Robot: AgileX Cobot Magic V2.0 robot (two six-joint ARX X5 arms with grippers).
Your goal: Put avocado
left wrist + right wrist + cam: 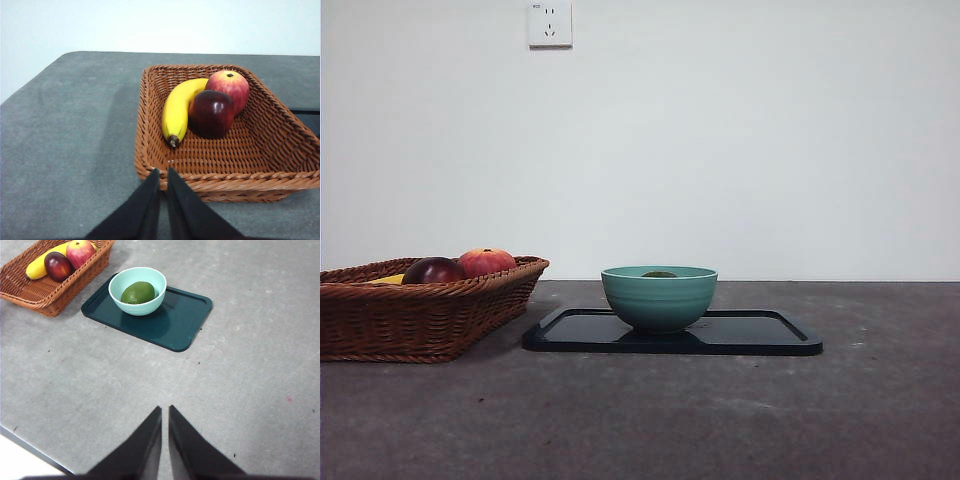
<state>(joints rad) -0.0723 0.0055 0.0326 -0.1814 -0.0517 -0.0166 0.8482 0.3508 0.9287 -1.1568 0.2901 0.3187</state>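
1. The right gripper (165, 412) hangs well back from the bowl (138, 290), jaws pressed almost together with only a thin slit between them, gripping nothing, above bare grey table (240, 390).
2. The left gripper (163, 175) is likewise clenched and empty, its tips just short of the near rim of the wicker basket (225, 182), which sits beside the bowl's tray.
3. The avocado (138, 292) lies inside the bowl, on its side, touching the bowl's inner wall. The bowl stands near the middle of the dark tray (175, 320).
4. Judging by how it lies, the avocado looks already placed, and neither gripper is near it.
5. Handling, as a judgement: the avocado is likely firm and moderately heavy, with dull skin that should not slip much. A grip across its narrower middle, from above, would suit; the bowl wall leaves little side room for the jaws.
6. In the basket sit a banana (177, 107), a dark maroon fruit (211, 112) and a red-orange fruit (230, 87), the three touching.
7. Hard to see: in the front view only a thin dark sliver of the avocado (659, 273) clears the bowl's rim, and the basket wall hides most of the fruit. Neither arm shows there.
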